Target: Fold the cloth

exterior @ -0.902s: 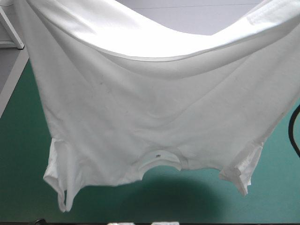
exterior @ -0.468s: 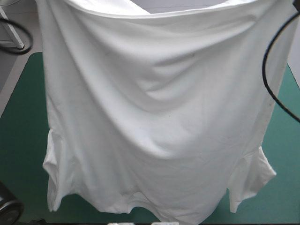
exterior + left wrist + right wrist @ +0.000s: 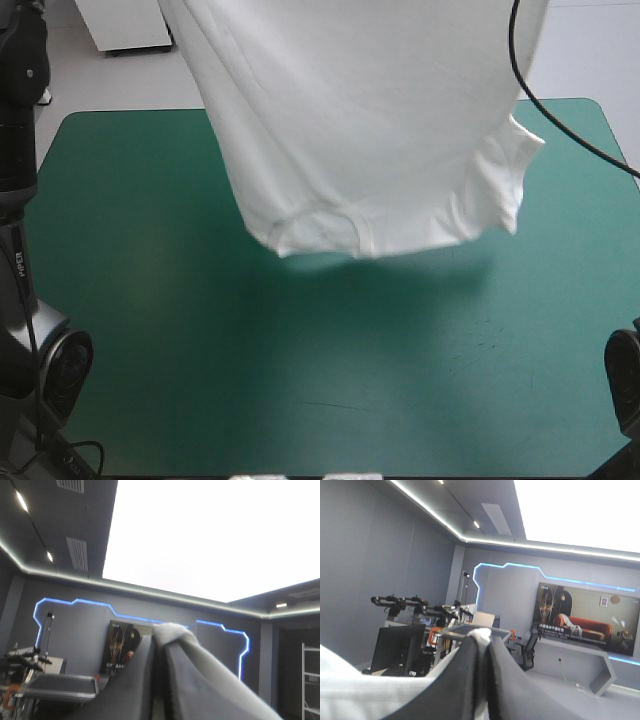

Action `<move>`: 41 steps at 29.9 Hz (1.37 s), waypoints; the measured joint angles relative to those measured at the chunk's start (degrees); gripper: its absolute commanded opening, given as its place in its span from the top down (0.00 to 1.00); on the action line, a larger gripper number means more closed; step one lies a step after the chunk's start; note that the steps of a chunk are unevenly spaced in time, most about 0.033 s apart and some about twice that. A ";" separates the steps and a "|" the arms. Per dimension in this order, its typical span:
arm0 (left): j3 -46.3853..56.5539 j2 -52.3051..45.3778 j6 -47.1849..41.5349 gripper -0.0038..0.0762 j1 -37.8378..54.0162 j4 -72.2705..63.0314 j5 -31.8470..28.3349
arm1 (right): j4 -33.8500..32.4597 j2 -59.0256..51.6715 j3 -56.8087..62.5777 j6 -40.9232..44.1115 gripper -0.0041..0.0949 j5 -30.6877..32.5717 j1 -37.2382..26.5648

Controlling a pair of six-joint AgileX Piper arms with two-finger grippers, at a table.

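Note:
The white T-shirt (image 3: 360, 120) hangs in the air over the far half of the teal-green table (image 3: 300, 380), upside down. Its collar (image 3: 320, 232) is at the lowest edge and one sleeve (image 3: 505, 180) dangles on the right. Its shadow falls on the cover just below. Both grippers are above the high view's frame. In the left wrist view my left gripper (image 3: 167, 630) is shut, with white cloth (image 3: 225, 680) pinched at the tip and draped along one finger. My right gripper (image 3: 480, 635) is shut too, a fold of the T-shirt (image 3: 350, 685) trailing beside it.
The left arm's column (image 3: 20, 200) rises along the table's left edge, with its base joint (image 3: 55, 365) near the front left corner. The right arm's base (image 3: 625, 385) shows at the front right edge. The near half of the cover lies bare.
The T-shirt filled nearly the whole high view earlier. It has since swung away toward the far side, uncovering most of the table and both arm bases.

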 measured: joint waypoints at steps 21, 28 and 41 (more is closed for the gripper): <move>-0.10 13.35 7.65 0.96 0.48 1.42 38.76 | -15.07 14.61 0.72 17.33 0.97 32.83 1.94; 0.03 23.88 7.60 0.96 0.48 -0.10 45.74 | -15.19 26.10 1.11 19.80 0.97 40.02 1.94; 0.03 31.87 6.39 0.96 1.33 -3.16 55.77 | -15.86 32.69 3.01 21.28 0.97 40.02 1.94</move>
